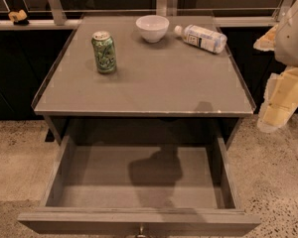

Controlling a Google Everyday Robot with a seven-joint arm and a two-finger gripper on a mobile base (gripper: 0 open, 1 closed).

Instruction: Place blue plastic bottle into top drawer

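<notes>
Back right on the table [154,83] the bottle [203,37] lies on its side, drawer [139,221] already open, your gripper [280,100] beside the table's right edge, spread open, so reach and grasp next.

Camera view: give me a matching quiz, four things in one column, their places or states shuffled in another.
1. green soda can
2. blue plastic bottle
3. top drawer
4. pincer

A. off the grey table, beside its right edge
B. lying on its side, back right
C. pulled open
D. upright, left side

Pairs: 1-D, 2-B, 3-C, 4-A
</notes>
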